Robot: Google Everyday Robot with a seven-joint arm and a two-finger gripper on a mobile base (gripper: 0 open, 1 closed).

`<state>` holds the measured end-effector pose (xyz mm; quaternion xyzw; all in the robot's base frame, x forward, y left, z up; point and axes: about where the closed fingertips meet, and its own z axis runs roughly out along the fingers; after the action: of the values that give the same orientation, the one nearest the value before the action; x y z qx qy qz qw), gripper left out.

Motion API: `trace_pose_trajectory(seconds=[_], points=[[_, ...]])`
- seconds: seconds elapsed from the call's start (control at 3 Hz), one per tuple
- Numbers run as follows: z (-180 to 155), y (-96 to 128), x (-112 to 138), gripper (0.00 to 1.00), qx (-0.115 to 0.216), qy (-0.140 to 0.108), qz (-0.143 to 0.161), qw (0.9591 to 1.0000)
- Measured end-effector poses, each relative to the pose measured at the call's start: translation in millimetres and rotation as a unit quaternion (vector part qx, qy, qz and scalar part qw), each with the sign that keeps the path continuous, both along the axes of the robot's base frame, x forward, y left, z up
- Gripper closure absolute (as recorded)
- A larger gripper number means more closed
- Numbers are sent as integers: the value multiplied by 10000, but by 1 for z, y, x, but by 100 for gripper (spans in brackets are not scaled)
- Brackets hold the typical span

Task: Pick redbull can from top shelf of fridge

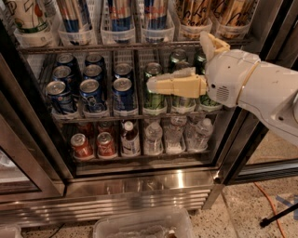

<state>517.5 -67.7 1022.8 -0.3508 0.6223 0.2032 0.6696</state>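
Three redbull cans point(120, 15) stand in clear plastic lane bins on the top shelf point(116, 47) of the fridge point(139, 186), their tops cut off by the frame's upper edge. My gripper point(150, 84) is cream-coloured and points left on a white arm coming in from the right. It hangs in front of the green cans point(153, 90) on the middle rack, a little below the top shelf and to the right of the redbull cans. Nothing is visibly held.
Short dark-blue cans point(91, 90) fill the left of the middle rack. Red cans point(83, 146) and water bottles point(153, 137) stand on the bottom rack. Tan cans point(195, 14) sit in the top right bins. A clear plastic tub point(144, 225) lies on the floor; an orange cable point(267, 200) runs at right.
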Motion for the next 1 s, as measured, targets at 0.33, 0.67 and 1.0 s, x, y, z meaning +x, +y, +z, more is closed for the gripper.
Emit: trace_pose_trajectory(seconds=[0.33,0.67,1.0], points=[[10,0,7,0,133,-26,-137,9998],[18,0,17,0,170,-34,-221,9996],[30,1,38,0,169,-53,-274,9995]])
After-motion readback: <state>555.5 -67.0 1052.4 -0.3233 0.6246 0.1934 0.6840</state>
